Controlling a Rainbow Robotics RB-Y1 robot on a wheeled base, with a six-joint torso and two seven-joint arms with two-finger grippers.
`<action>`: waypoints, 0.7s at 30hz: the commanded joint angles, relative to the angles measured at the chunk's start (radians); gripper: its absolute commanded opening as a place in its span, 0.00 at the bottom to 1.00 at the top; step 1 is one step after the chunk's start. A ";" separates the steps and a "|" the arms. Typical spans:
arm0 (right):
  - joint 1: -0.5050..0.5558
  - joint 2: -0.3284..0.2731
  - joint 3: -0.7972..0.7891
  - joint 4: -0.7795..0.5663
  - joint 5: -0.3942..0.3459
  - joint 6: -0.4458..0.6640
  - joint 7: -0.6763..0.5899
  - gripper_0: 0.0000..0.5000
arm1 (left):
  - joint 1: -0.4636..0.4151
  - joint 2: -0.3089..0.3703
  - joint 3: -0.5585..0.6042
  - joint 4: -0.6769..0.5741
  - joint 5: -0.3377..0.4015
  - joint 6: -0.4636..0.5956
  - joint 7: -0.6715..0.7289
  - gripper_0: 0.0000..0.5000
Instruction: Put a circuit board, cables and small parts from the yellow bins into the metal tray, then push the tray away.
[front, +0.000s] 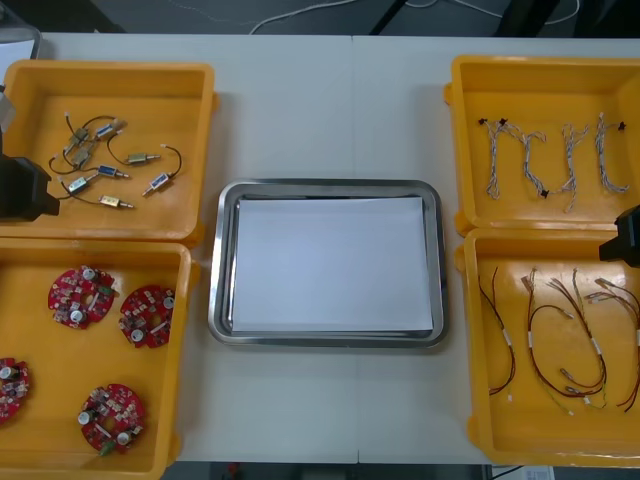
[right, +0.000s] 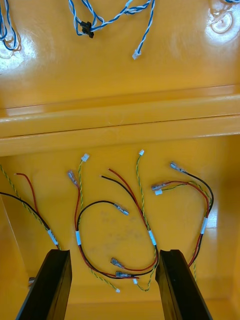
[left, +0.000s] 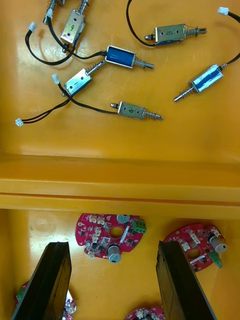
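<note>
Left gripper (left: 112, 245) wide open, empty, over yellow bin (front: 100, 247) at 8 o'clock from bare metal tray (front: 328, 190). Centre on circuit board (left: 111, 236), descend, pinch across edges. Right gripper (right: 114, 252) open, empty, above red and yellow cables (right: 77, 237), 4 o'clock.

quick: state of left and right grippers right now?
Left gripper: open, holding nothing, over the round red circuit boards.
Right gripper: open, holding nothing, over the red and yellow cables.
</note>
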 joint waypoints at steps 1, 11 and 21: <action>0.010 -0.041 -0.034 -0.031 -0.007 0.003 -0.023 1.00 | 0.016 -0.014 0.030 -0.029 0.005 -0.009 -0.035 1.00; 0.010 -0.041 -0.034 -0.031 -0.007 0.003 -0.023 1.00 | 0.016 -0.014 0.030 -0.029 0.005 -0.009 -0.035 1.00; 0.010 -0.041 -0.034 -0.031 -0.007 0.003 -0.023 1.00 | 0.016 -0.014 0.030 -0.029 0.005 -0.009 -0.035 1.00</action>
